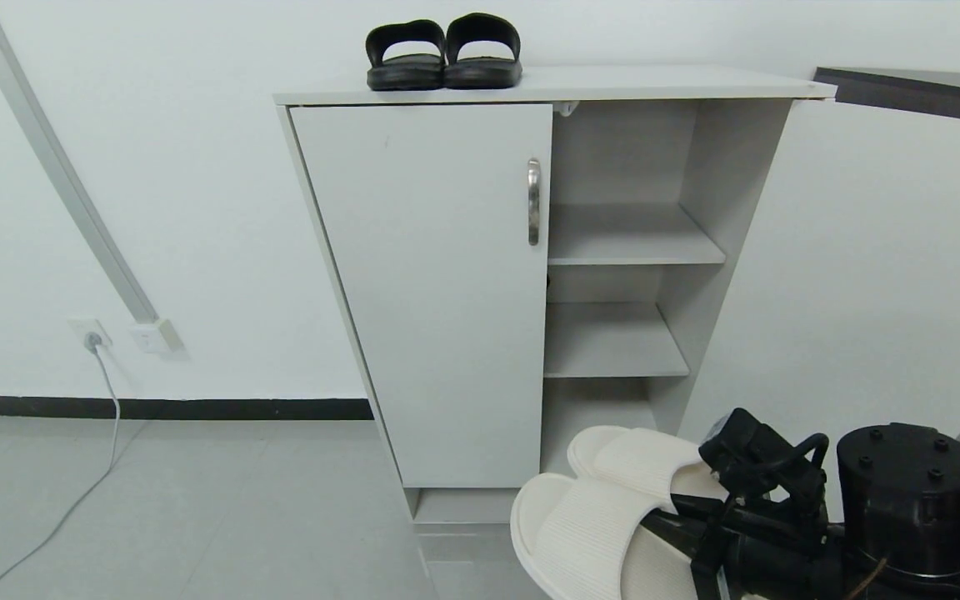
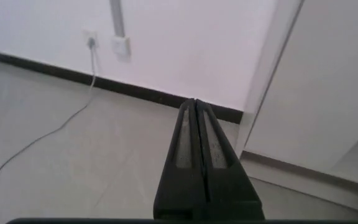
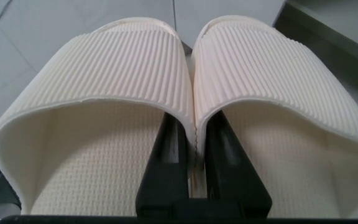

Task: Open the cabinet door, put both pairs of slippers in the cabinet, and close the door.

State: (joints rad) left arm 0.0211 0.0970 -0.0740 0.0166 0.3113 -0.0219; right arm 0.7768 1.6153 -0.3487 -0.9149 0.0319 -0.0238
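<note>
Grey floor — white slippers, heels hidden

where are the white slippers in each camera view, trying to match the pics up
head view: white slippers at bottom, right of centre, in front of the cabinet's open side.
left wrist view: faces the wall socket and the closed door, away from them.
right wrist view: up close, side by side, right claw gripping between them.
shared landmark: the grey floor, in all three.
</note>
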